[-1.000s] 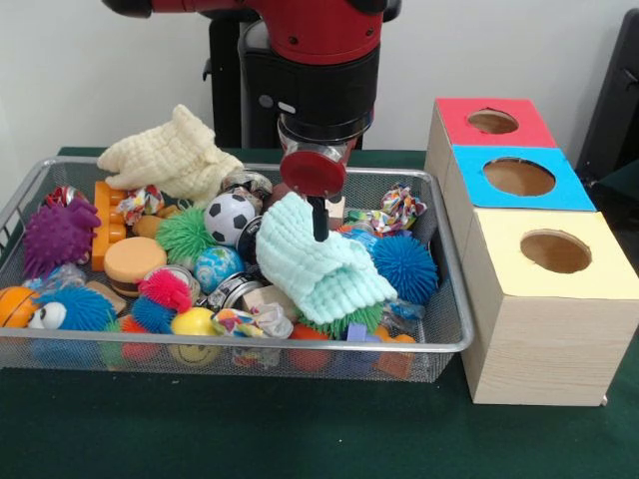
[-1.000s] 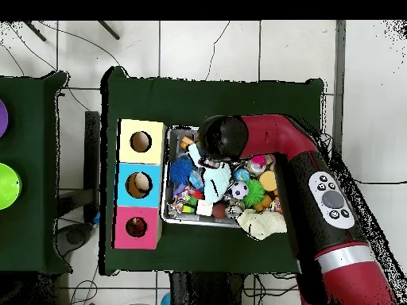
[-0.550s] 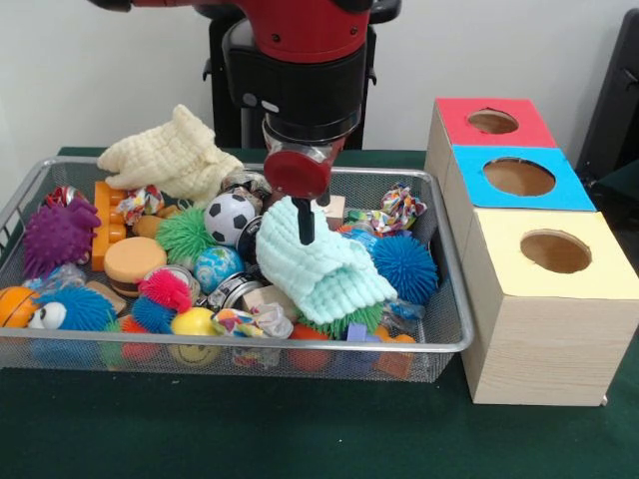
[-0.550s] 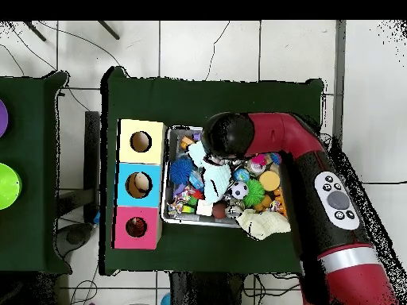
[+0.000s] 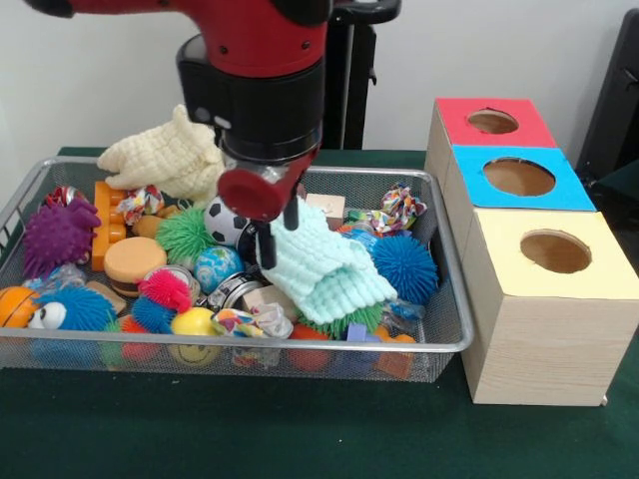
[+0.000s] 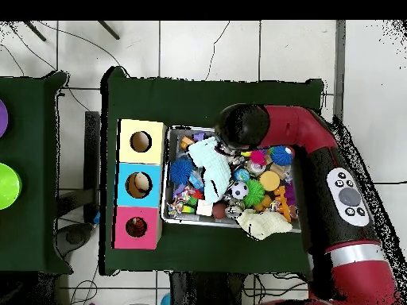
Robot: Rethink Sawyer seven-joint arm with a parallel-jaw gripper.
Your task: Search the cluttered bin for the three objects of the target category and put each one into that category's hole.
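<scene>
A wire bin [image 5: 300, 346] holds several mixed toys. A mint knitted glove [image 5: 324, 264] lies across the middle of the pile, also seen in the overhead view [image 6: 211, 167]. My gripper [image 5: 279, 246] hangs at the glove's left edge, beside a soccer ball [image 5: 228, 218]. Its black fingers stand apart and hold nothing. In the overhead view the arm's head [image 6: 242, 127] covers the gripper. A cream glove [image 5: 170, 155] drapes over the bin's far rim. Three wooden boxes with round holes stand right of the bin: red top [image 5: 454, 118], blue top [image 5: 469, 175], yellow top [image 5: 499, 235].
In the bin are a blue spiky ball [image 5: 404, 267], a purple spiky ball [image 5: 58, 235], a green spiky ball [image 5: 185, 235], a burger toy [image 5: 135, 261], a rope knot [image 5: 402, 205] and a yellow smiley ball [image 5: 195, 324]. Green cloth covers the table [image 5: 300, 429].
The arm has swung left in the front view, from above the mint glove's upper end to its left edge. The glove and the toys have stayed put.
</scene>
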